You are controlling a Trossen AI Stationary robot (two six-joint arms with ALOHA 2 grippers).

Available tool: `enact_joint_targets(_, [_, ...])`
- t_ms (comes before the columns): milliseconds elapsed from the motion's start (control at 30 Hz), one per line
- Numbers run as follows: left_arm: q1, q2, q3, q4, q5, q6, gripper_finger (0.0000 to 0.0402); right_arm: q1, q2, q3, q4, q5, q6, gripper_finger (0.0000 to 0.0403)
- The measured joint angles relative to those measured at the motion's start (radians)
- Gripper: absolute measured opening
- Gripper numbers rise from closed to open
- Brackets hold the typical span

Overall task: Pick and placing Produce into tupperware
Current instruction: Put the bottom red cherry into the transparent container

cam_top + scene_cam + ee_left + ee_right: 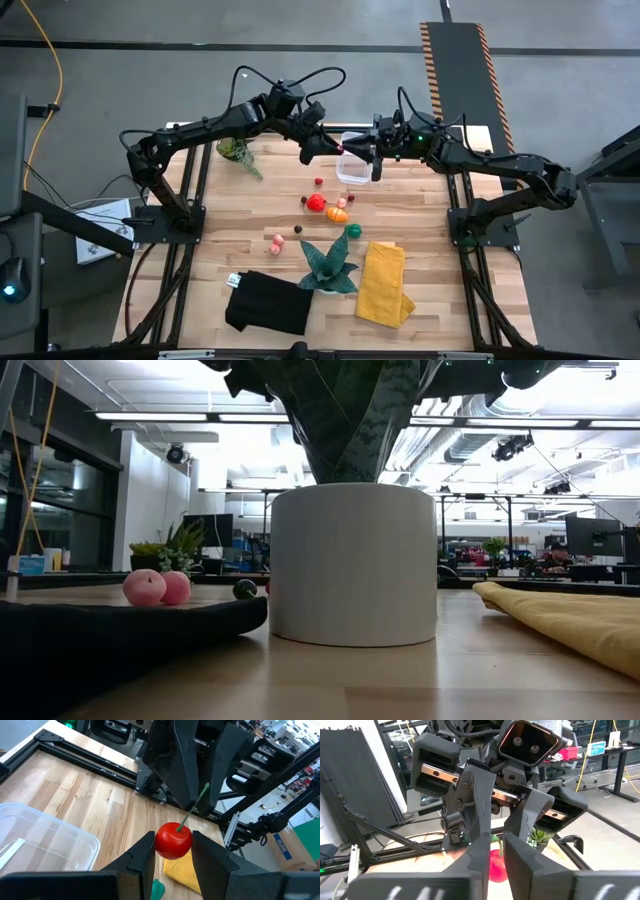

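Note:
A red toy cherry (pixel 173 840) with a green stem hangs in the air between my two grippers, above the tupperware's left rim. My left gripper (pixel 328 150) is shut on its red ball. My right gripper (pixel 362 152) faces it from the table's right, closing on the stem. The tupperware (pixel 352 170), a clear tub (pixel 45 840), stands on the table below them. More produce lies nearer the front: a red piece (pixel 315 202), an orange one (pixel 337 213), a green one (pixel 353 231) and pink ones (pixel 277 240). My left gripper pinches the cherry's red ball (pixel 162 842) between its two fingers, at its two sides. The fingers come from the table's left, slanting a little down. The cherry is lifted clear, its stem pointing away from the fingers. My right gripper has the stem's upper part (pixel 199 802) between its two fingers (pixel 482 851). The fingers come level from the table's right. The gap between them is narrow, with the green stem (pixel 496 840) in it.
A teal spiky plant (pixel 328 265) in a white pot (pixel 352 565) stands at the front middle, between a black cloth (pixel 268 302) and a folded yellow cloth (pixel 385 283). A small leafy potted plant (pixel 235 150) stands at the far left.

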Motion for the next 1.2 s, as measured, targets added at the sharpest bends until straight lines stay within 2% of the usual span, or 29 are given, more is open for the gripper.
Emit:
enact_joint_targets(167, [0.000,0.000,0.000,0.000,0.000,0.000,0.0106,0.000,0.000,0.000,0.000,0.000,-0.004,0.0004])
enact_joint_targets(533, [0.000,0.000,0.000,0.002,0.000,0.000,0.0109,0.000,0.000,0.000,0.000,0.000,-0.005,0.0001])
enact_joint_targets(933, [0.000,0.000,0.000,0.022,-0.014,-0.002,0.0194,0.000,0.000,0.000,-0.002,-0.001,-0.005,0.0000])
enact_joint_targets(1200, [0.000,0.000,0.000,0.022,-0.023,-0.006,0.0217,-0.012,0.000,0.000,0.000,0.002,-0.002,0.0000])
